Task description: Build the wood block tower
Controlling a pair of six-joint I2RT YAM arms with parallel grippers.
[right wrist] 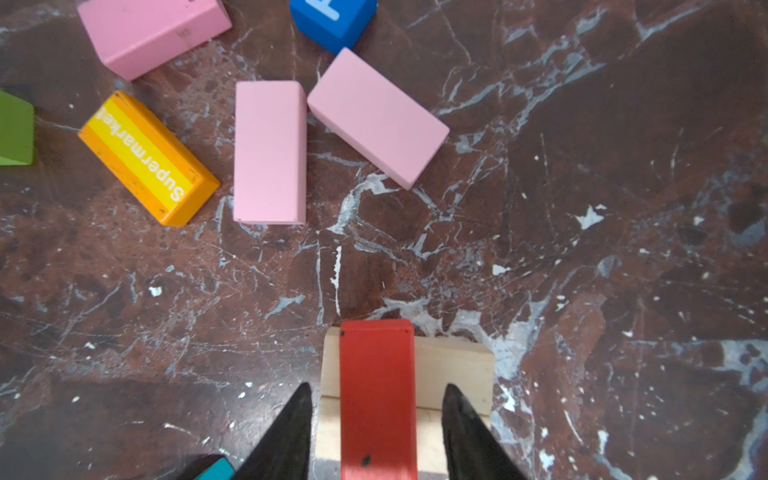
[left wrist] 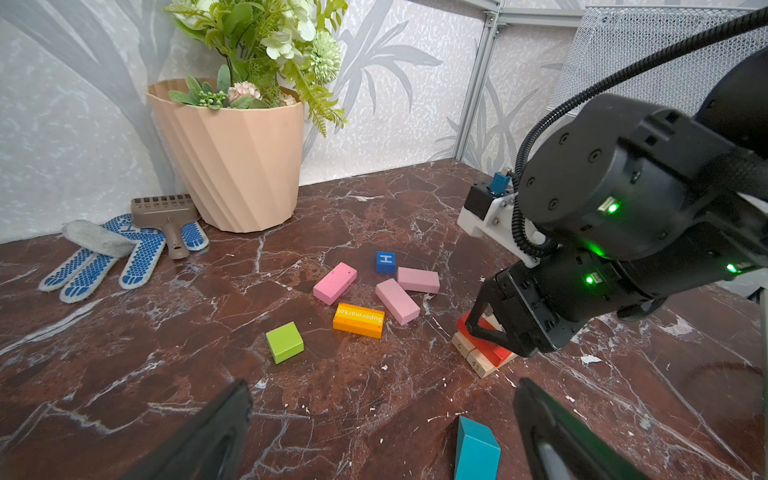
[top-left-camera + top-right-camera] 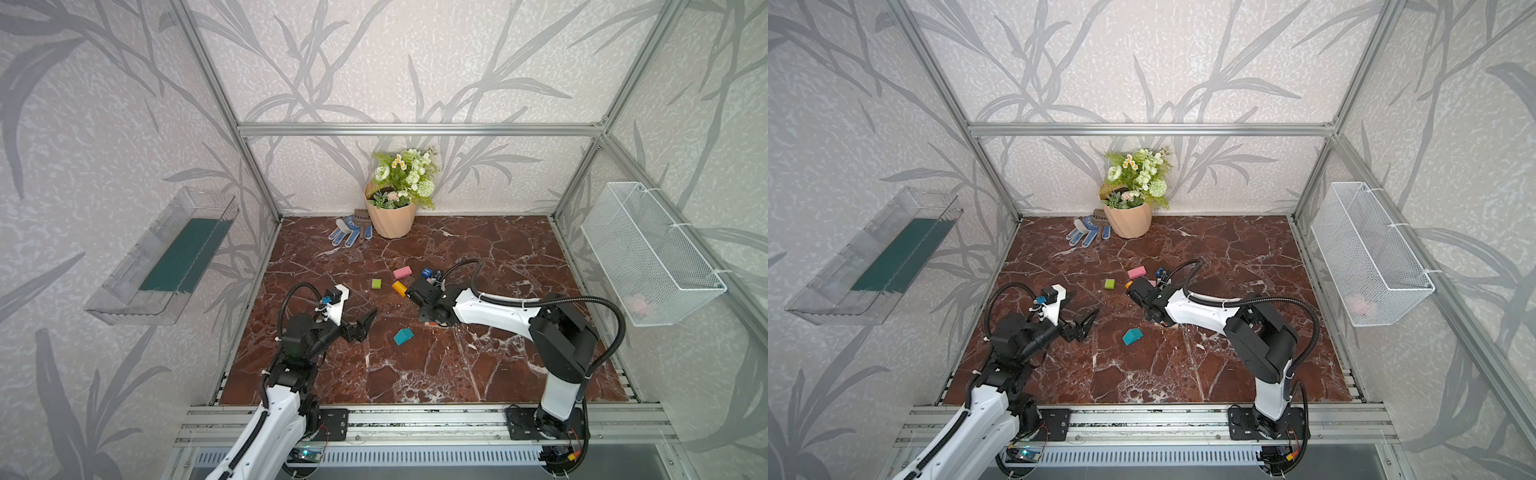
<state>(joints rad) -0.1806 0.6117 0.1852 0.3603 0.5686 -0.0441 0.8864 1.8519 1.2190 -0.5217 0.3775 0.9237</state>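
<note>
Straddles red block [image 1: 378, 415] loosely with right gripper [image 1: 377, 387], spreads left gripper [image 2: 382, 384] wide over open marble [image 2: 124, 374]; "Supermarket" on orange block [image 1: 147, 160].

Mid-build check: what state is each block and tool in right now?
Left tool: open, empty.
Right tool: open, straddling red block, not gripping.
Red block: lying across tan base.
Tan base: two blocks side by side.
Pink blocks: three, flat, loose.
Orange block: flat, loose.
Green cube: loose.
Blue cube: loose, H up.
Teal piece: loose, unstacked.
</note>
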